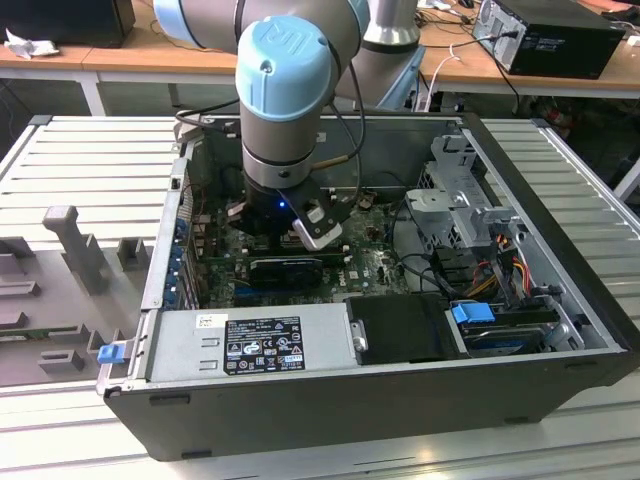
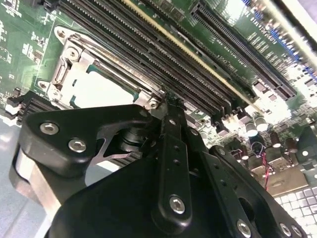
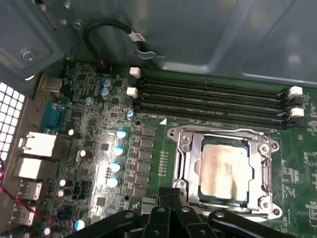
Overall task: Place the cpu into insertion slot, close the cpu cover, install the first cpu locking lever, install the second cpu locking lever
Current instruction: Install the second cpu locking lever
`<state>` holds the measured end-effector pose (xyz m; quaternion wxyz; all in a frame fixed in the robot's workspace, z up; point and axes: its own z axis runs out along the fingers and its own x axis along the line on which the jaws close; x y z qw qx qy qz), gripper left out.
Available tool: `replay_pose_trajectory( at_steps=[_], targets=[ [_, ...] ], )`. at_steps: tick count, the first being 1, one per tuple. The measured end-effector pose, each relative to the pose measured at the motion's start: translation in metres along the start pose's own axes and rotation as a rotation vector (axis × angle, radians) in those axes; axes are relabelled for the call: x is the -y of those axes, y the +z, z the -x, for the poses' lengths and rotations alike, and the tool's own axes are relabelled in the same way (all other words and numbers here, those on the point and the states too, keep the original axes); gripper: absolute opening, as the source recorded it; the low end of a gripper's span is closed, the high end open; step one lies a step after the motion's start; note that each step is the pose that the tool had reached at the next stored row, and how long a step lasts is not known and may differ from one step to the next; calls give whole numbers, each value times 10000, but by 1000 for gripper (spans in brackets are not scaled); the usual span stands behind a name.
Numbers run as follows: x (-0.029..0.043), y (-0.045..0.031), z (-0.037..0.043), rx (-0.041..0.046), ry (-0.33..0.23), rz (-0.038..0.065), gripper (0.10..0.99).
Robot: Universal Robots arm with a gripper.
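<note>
The cpu [image 3: 225, 168], a pale silver square, lies in the insertion slot [image 3: 265, 208] on the green board. The silver cpu cover [image 3: 190, 163] is down flat around it, framing its face. A thin wire lever [image 3: 218, 131] runs along the socket side next to the memory slots. My gripper [image 3: 172, 194] has its black fingers pressed together, shut, with its tips at the socket's edge. In the second wrist view the gripper [image 2: 170, 99] touches a corner of the cover [image 2: 74, 62], beside the cpu [image 2: 101, 89]. In the exterior view the gripper [image 1: 285, 225] reaches down into the open computer case.
Long black memory slots [image 3: 213, 96] run beside the socket. A black expansion card [image 1: 285, 268], the power supply [image 1: 250, 345] and a drive cage [image 1: 460, 190] crowd the case. A black cable [image 3: 114, 29] loops against the grey case wall. Capacitors [image 3: 119, 148] stand near the socket.
</note>
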<state>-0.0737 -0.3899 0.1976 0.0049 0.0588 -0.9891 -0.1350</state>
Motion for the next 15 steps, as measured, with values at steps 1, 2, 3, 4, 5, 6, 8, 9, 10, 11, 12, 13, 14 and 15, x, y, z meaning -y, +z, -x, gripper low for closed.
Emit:
replay_pose_trajectory(
  at_steps=[1, 2, 3, 4, 5, 6, 8, 9, 10, 11, 12, 13, 14, 15],
  targets=[
    [-2, 5, -6, 0, 0, 13, 106],
    [-3, 6, -17, -1, -1, 21, 106],
    [-4, 6, -21, 1, 0, 23, 106],
    [-11, -17, -24, 0, -1, 23, 106],
    [-21, -51, -24, 0, -2, 24, 106],
    [-32, -88, -26, 1, -1, 25, 106],
    [-66, -203, -26, 1, -2, 25, 106],
    [-82, -261, -26, 0, -1, 24, 106],
    [-93, -298, -25, 1, 0, 23, 106],
    [-101, -330, -25, 1, 0, 21, 106],
    [-115, -379, -25, 0, 0, 18, 106],
    [-122, -404, -25, 0, -1, 19, 106],
    [-127, -422, -25, 1, 0, 18, 106],
    [-127, -422, -24, 2, -1, 21, 106]
  ],
)
